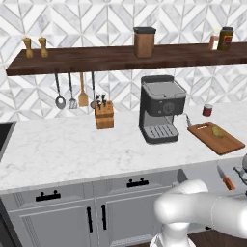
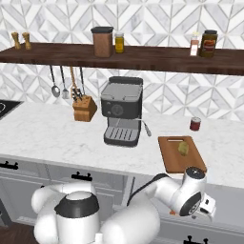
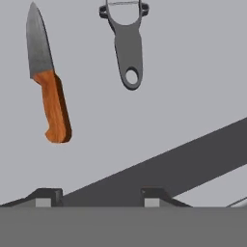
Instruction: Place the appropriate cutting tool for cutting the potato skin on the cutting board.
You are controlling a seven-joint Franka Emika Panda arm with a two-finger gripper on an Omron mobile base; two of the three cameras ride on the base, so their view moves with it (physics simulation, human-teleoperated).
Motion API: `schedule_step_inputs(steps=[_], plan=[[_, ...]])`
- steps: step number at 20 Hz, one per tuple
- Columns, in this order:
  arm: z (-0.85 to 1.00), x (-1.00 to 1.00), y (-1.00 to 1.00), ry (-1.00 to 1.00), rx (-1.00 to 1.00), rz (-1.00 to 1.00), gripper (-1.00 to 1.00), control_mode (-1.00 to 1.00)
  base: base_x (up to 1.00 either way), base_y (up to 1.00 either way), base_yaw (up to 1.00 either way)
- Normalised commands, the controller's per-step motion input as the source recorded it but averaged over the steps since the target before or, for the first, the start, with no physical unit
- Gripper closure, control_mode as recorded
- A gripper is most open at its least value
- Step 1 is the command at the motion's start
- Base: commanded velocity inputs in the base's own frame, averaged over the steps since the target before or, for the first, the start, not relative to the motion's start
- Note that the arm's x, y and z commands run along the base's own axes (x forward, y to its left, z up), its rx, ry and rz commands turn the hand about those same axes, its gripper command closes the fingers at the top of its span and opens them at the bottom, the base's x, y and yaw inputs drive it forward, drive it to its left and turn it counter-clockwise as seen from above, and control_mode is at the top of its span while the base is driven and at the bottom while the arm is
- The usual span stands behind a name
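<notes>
In the hand view a grey peeler [image 3: 126, 43] with a hole in its handle lies on a flat grey surface. Left of it lies a knife [image 3: 48, 82] with an orange wooden handle and a steel blade. My gripper [image 3: 99, 198] is open and holds nothing, its fingertips [image 3: 47, 195] some way short of both tools. The knife [image 1: 225, 178] also shows low at the right, in front of the counter. The reddish-brown cutting board [image 1: 227, 143] [image 2: 172, 162] lies on the counter right of the coffee machine. The small yellowish potato [image 1: 218, 131] [image 2: 183, 149] rests on it.
A black coffee machine [image 1: 159, 108] [image 2: 123, 109] stands mid-counter, with a wooden knife block [image 1: 104, 115] [image 2: 84, 108] to its left. A small red can [image 1: 207, 110] [image 2: 195, 124] sits behind the board. A dark diagonal bar [image 3: 193, 159] crosses the hand view below the tools.
</notes>
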Motion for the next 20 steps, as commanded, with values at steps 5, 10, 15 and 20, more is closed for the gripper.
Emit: schedule_step_inputs(steps=[5, 10, 15, 20], plan=[[-0.77, -0.94, -0.14, 0.03, 0.0, 0.0, -1.0, -1.0, 0.0, 0.0, 0.0], [-1.0, -1.0, 0.01, 0.07, 0.0, 0.0, -1.0, -1.0, 0.0, 0.0, 0.0], [-1.0, -1.0, 0.01, 0.03, -0.02, 0.0, -1.0, -1.0, 0.0, 0.0, 0.0], [-0.97, -1.0, 0.08, 0.09, 0.0, 0.0, -1.0, -1.0, 0.0, 0.0, 0.0]])
